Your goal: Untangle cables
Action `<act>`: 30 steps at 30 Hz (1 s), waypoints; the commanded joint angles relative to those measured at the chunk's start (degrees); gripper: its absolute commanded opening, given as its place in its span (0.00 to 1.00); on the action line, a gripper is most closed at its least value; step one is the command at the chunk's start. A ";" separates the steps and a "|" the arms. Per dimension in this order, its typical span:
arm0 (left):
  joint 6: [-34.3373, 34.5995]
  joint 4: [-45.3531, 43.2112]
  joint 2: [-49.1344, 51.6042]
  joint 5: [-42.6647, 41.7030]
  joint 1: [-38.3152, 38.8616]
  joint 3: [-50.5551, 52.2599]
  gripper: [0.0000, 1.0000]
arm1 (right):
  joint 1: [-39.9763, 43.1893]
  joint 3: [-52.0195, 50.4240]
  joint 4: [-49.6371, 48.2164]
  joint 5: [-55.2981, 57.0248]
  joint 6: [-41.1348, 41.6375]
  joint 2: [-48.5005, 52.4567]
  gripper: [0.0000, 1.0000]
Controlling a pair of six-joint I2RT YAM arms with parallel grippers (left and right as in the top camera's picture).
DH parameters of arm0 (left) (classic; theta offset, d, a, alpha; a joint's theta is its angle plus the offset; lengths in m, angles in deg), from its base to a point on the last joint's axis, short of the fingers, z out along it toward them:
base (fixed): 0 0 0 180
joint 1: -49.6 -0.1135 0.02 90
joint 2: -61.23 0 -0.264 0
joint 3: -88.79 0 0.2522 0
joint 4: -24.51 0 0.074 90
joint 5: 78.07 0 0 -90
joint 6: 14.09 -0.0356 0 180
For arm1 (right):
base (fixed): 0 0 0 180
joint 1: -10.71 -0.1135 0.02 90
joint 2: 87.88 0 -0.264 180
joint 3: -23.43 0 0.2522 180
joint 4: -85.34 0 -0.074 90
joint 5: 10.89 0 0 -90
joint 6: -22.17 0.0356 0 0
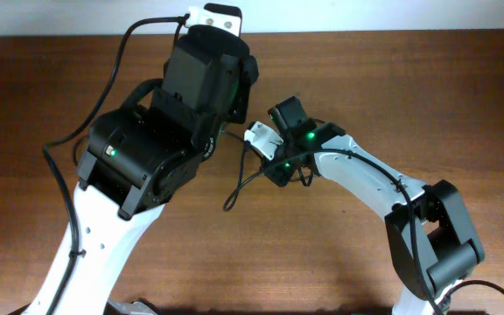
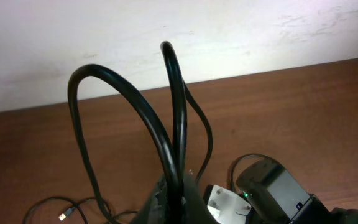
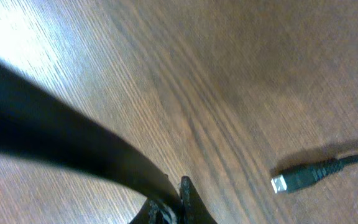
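Observation:
Thin black cables (image 1: pixel 239 179) lie on the wooden table between the two arms. In the left wrist view my left gripper (image 2: pixel 178 200) is shut on a black cable (image 2: pixel 166 134) that rises in tall loops above the jaws. A small plug (image 2: pixel 63 216) lies at the lower left. From overhead the left gripper is hidden under its own arm. My right gripper (image 1: pixel 256 138) sits at the table's centre, close to the left one. In the right wrist view its jaws (image 3: pixel 174 208) are shut on a black cable (image 3: pixel 61 146) running off to the left. A loose USB plug (image 3: pixel 294 179) lies to the right.
The brown wooden table (image 1: pixel 383 79) ends at a white wall (image 2: pixel 229 31) at the far side. The left arm's bulky black body (image 1: pixel 147 149) covers the table's left centre. The right gripper's body (image 2: pixel 278 193) shows in the left wrist view.

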 commanded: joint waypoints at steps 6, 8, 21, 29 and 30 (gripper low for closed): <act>-0.96 0.46 -1.09 2.80 0.13 -1.42 0.00 | 12.35 2.12 3.19 4.57 4.46 -24.33 0.04; -0.96 0.48 -1.09 2.91 0.11 -1.42 0.00 | 19.26 2.25 3.19 4.59 6.93 -32.11 0.04; 6.05 12.41 3.34 7.15 -6.38 -0.72 0.00 | 70.77 4.09 4.48 -28.83 21.77 -40.54 0.04; 7.32 8.57 6.01 6.08 -7.15 8.15 0.00 | 71.01 14.21 5.46 -30.16 23.71 -30.67 0.04; 7.32 8.50 6.05 6.12 -7.17 8.31 0.00 | 71.01 16.13 6.38 -31.65 23.82 -27.36 0.04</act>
